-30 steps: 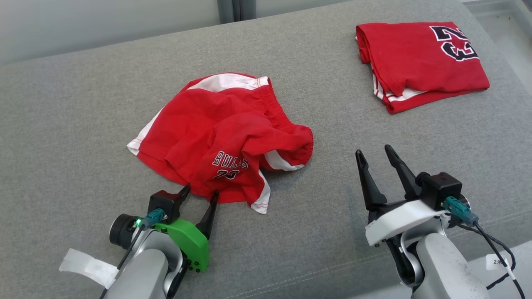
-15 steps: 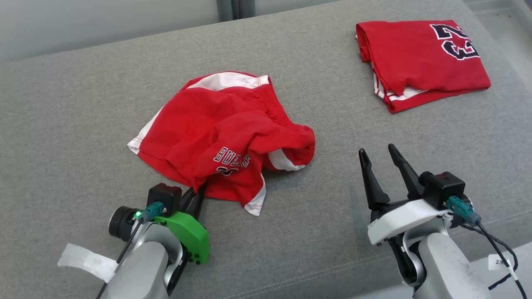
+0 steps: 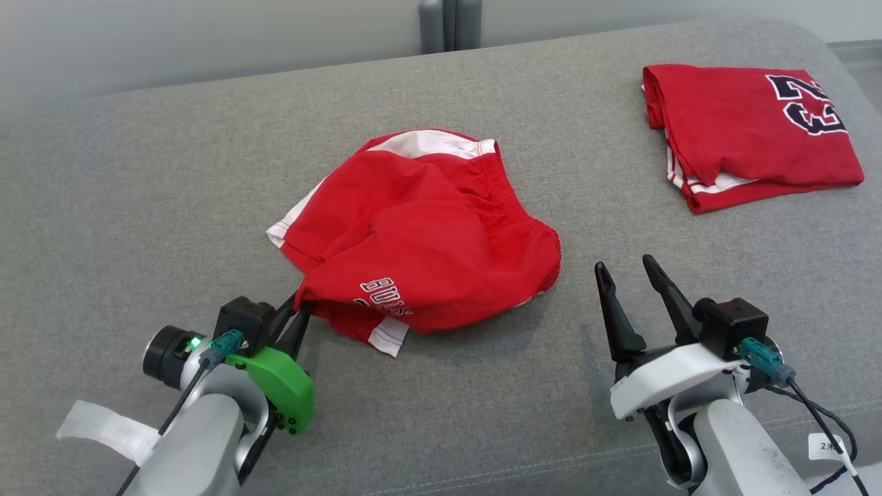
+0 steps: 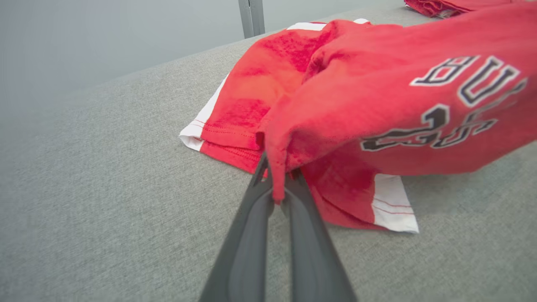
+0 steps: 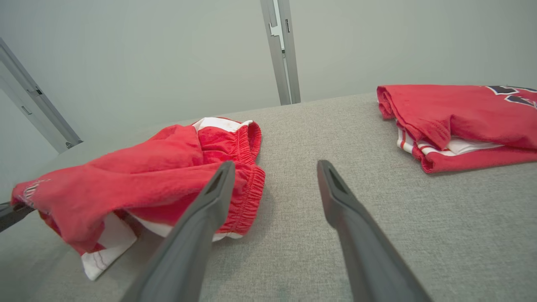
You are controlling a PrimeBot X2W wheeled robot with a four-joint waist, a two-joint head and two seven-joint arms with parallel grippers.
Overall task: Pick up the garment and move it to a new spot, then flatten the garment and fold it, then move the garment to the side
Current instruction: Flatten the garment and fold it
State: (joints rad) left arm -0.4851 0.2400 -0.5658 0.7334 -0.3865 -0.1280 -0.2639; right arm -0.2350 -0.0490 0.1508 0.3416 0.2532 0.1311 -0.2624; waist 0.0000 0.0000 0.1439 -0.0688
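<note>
The left gripper (image 3: 300,311) is pinching shut on a thin fold of the crumpled red shorts (image 3: 427,234), which are lying on the grey cushion (image 3: 138,207) well left of the folded jersey (image 3: 751,131). The right gripper (image 3: 623,263), nearer that jersey, is standing open and empty. So little cloth is being held; it may be slipping out during lifting.

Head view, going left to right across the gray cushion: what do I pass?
left pincer, shut on the shorts' edge → red shorts → right pincer, open → folded red jersey
</note>
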